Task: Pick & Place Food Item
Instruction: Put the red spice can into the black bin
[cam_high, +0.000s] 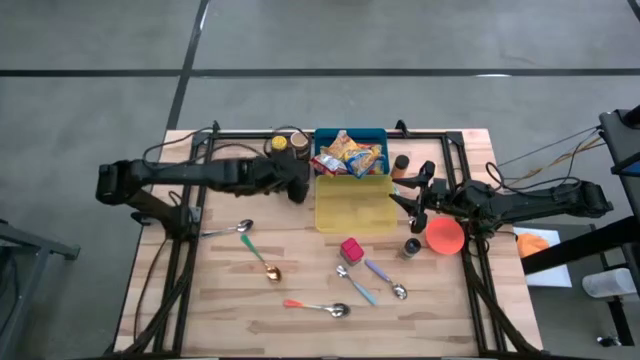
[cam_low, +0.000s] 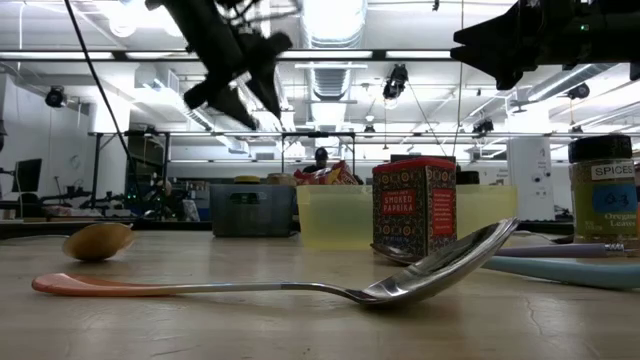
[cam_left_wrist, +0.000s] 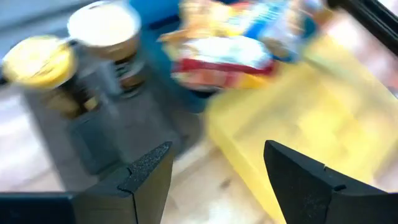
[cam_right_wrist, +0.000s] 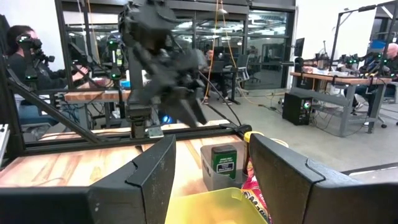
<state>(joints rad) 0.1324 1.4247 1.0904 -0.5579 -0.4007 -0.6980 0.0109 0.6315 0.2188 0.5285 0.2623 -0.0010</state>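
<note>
Several bright snack packets (cam_high: 348, 155) lie heaped in a blue bin (cam_high: 378, 134) at the table's far middle, blurred in the left wrist view (cam_left_wrist: 230, 43). An empty yellow bin (cam_high: 352, 205) adjoins it on the near side. My left gripper (cam_high: 303, 186) hangs open above the table just left of both bins, tipped downward, nothing between its fingers (cam_left_wrist: 217, 155). My right gripper (cam_high: 408, 196) waits open and level at the yellow bin's right side, also empty (cam_right_wrist: 211, 149).
Two jars (cam_high: 288, 143) stand left of the blue bin. A red spice tin (cam_high: 350, 248), an orange bowl (cam_high: 445, 236), a small dark jar (cam_high: 412, 246) and several spoons (cam_high: 262, 258) lie on the near half. People sit at desks beyond the table.
</note>
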